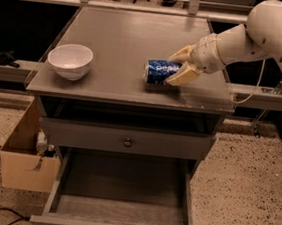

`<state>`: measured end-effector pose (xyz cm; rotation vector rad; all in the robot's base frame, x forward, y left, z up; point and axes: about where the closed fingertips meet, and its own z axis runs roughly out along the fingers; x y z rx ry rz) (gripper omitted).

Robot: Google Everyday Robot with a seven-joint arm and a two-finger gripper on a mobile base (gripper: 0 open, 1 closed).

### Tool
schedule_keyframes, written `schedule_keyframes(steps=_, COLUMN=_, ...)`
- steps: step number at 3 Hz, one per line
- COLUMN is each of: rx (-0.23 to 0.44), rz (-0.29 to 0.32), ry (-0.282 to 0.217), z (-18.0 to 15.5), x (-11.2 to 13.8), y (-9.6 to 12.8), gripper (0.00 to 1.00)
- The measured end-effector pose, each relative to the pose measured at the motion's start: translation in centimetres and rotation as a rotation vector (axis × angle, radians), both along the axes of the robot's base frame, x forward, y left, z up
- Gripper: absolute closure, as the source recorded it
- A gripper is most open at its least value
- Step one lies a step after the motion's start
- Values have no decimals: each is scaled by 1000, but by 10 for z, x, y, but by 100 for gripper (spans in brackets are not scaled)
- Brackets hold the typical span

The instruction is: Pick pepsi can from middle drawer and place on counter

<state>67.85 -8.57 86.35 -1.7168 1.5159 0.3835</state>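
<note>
The pepsi can [156, 71], blue with white lettering, lies on its side at the right of the counter [119, 37]. It is at or just above the surface; I cannot tell whether it touches. My gripper [171, 68] reaches in from the right, and its tan fingers [181, 76] are opening at the can's right end. The middle drawer [122, 193] stands pulled open at the bottom of the cabinet. Its grey floor is bare.
A white bowl [70, 61] sits at the counter's left front. A shut drawer front with a round knob [127, 143] lies below the counter. A cardboard box [25, 157] stands on the floor left of the cabinet. My white arm [270, 32] spans the upper right.
</note>
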Motion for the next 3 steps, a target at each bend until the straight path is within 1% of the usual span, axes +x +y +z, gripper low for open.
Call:
schedule_keyframes(steps=2, rx=0, rz=0, ry=0, z=0, x=0, y=0, gripper=35)
schedule_keyframes(steps=3, rx=0, rz=0, ry=0, z=0, x=0, y=0, gripper=4)
